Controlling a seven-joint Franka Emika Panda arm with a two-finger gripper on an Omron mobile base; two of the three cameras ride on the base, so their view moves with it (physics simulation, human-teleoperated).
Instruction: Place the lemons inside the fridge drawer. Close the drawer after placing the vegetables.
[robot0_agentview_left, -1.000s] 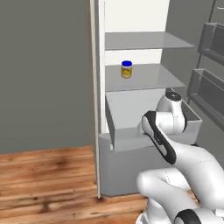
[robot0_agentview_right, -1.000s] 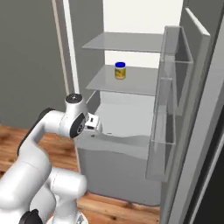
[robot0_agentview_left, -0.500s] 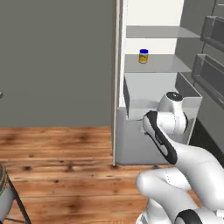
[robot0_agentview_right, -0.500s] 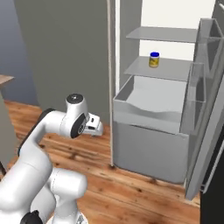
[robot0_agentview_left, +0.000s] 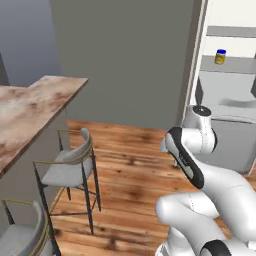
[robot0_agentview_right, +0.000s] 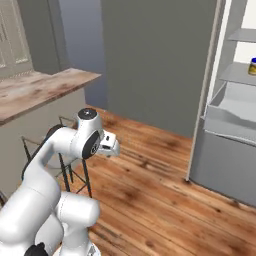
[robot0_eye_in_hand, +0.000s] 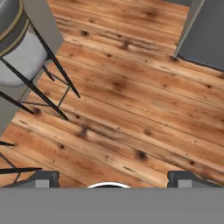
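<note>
The lemons are out of view. The fridge (robot0_agentview_left: 234, 144) stands at the right, seen also as the fridge (robot0_agentview_right: 220, 161), and its grey fridge drawer (robot0_agentview_left: 226, 106) (robot0_agentview_right: 226, 125) is pulled out. My gripper (robot0_agentview_right: 111, 145) hangs over the wood floor, well left of the fridge and pointing down. In the hand view the gripper (robot0_eye_in_hand: 116, 179) is open, its two tips wide apart, with nothing between them and only floor planks below.
A blue-lidded yellow jar (robot0_agentview_left: 220, 56) (robot0_agentview_right: 252, 66) sits on a fridge shelf. A marble-topped counter (robot0_agentview_left: 31, 111) (robot0_agentview_right: 42, 89) runs along the left. Grey stools (robot0_agentview_left: 70, 170) (robot0_eye_in_hand: 21, 52) stand beside it, close to my hand. The fridge's base corner (robot0_eye_in_hand: 206, 30) is to the upper right of the hand view.
The whole picture has swung: the base has turned left, so the fridge slid to the right edge and the counter and stools came into view. The gripper stays open and empty.
</note>
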